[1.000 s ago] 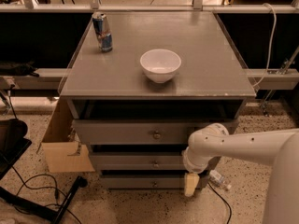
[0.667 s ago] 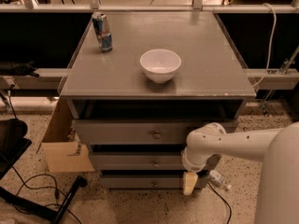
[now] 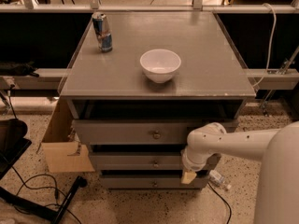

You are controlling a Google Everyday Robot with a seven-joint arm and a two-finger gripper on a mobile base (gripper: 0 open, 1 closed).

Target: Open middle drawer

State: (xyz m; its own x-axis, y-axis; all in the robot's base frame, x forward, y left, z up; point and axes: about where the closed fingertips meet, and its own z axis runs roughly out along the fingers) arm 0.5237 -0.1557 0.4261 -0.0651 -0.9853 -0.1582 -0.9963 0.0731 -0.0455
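Observation:
The grey cabinet has three drawers under its top. The middle drawer (image 3: 135, 161) is a low flat grey front with a small brass knob (image 3: 155, 163) at its centre; it looks shut or nearly shut. My white arm reaches in from the right, and the gripper (image 3: 189, 175) hangs at the right end of the middle drawer's front, its tan tip pointing down to the bottom drawer (image 3: 140, 182). It is to the right of the knob and apart from it.
A white bowl (image 3: 160, 65) and a blue drink can (image 3: 102, 32) stand on the cabinet top (image 3: 210, 73). The top drawer (image 3: 131, 132) is above. A cardboard box (image 3: 63, 146) sits left of the cabinet. Cables and a bottle (image 3: 218, 179) lie on the floor.
The arm and gripper have shifted only very slightly. The drawers have not moved.

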